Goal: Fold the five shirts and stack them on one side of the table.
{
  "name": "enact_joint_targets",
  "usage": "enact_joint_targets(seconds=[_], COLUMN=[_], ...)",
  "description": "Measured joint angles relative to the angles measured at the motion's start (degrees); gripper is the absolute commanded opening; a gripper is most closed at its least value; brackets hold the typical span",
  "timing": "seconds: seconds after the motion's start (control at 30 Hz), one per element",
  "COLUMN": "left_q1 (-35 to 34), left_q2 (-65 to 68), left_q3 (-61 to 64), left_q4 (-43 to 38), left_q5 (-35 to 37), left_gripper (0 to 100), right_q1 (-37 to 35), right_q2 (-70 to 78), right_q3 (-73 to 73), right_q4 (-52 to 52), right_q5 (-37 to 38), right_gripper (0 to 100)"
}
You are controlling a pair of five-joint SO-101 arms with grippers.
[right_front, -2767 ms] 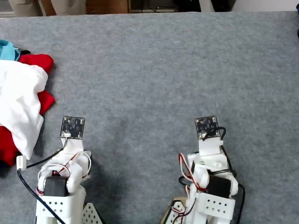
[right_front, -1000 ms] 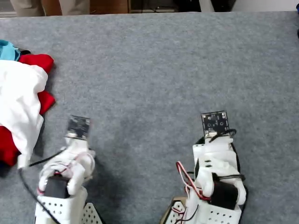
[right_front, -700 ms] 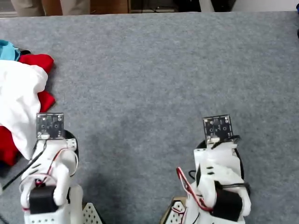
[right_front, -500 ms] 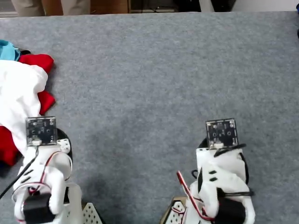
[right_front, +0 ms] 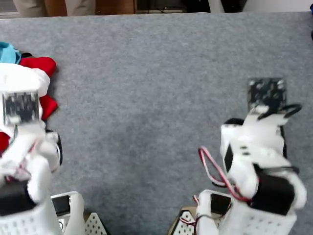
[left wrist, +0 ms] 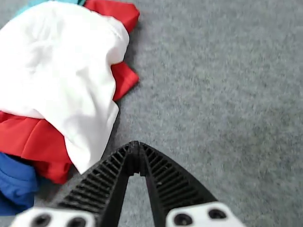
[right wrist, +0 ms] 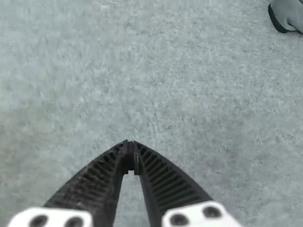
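A heap of shirts lies at the table's left edge: a white shirt (left wrist: 61,80) on top, a red shirt (left wrist: 33,142) under it, a blue one (left wrist: 12,182) and a teal one (right_front: 7,51) peeking out. My left gripper (left wrist: 135,146) is shut, empty, above the grey mat close to the white shirt's lower hem. In the high view the left arm (right_front: 22,147) stands raised over the heap's near side. My right gripper (right wrist: 129,145) is shut and empty over bare grey mat; the right arm (right_front: 259,147) is raised at the right.
The grey mat (right_front: 156,88) covers the whole table. A grey object with a dark rim (right wrist: 289,14) lies at the far edge in the right wrist view. A person's legs (right_front: 49,6) stand beyond the table's far left edge.
Both arms have risen from their folded rest. The left arm swung left toward the shirt heap; the right arm lifted and shifted right and farther out.
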State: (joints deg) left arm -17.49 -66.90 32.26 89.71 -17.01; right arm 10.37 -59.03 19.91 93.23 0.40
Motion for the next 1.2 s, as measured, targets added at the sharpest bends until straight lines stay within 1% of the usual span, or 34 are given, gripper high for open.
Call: enact_joint_targets(seconds=[0.13,0.27,0.37,0.47,0.53,0.7,0.83,1.03,1.1,1.2], left_q1=[-0.53,-4.48,-8.35,-12.4,-14.86,-20.66,-21.71,-24.09,-25.67,-28.13], left_q2=[13.54,25.76,33.49,39.82,43.34,51.52,56.35,63.12,66.2,71.56], left_q3=[-7.82,-15.56,-20.84,-26.46,-29.8,-33.49,-34.02,-37.98,-40.0,-43.69], left_q4=[2.81,5.01,5.1,5.1,4.84,0.53,-1.41,-8.09,-10.11,-11.08], left_q5=[-0.09,1.41,1.67,1.67,0.62,-1.85,-2.2,-5.71,-5.89,-5.8], left_gripper=[2,2,2,2,2,2,3,12,14,15], right_q1=[-0.44,-4.57,-8.26,-10.37,-11.78,-14.86,-18.46,-22.68,-23.91,-25.32], right_q2=[4.57,6.77,8.7,11.69,13.89,19.52,24.0,30.77,32.88,35.69], right_q3=[-1.76,-1.76,-1.76,-1.76,-2.2,-8.53,-12.22,-16.35,-17.58,-18.64], right_q4=[0.0,0.0,0.0,0.0,0.0,0.0,0.0,0.0,0.0,0.0], right_q5=[-2.81,-4.75,-4.92,-5.19,-5.19,-5.19,-5.71,-9.05,-9.93,-11.16], right_gripper=[0.9,1.0,6.4,13.1,14.3,14.1,14.1,14.1,14.1,14.1])
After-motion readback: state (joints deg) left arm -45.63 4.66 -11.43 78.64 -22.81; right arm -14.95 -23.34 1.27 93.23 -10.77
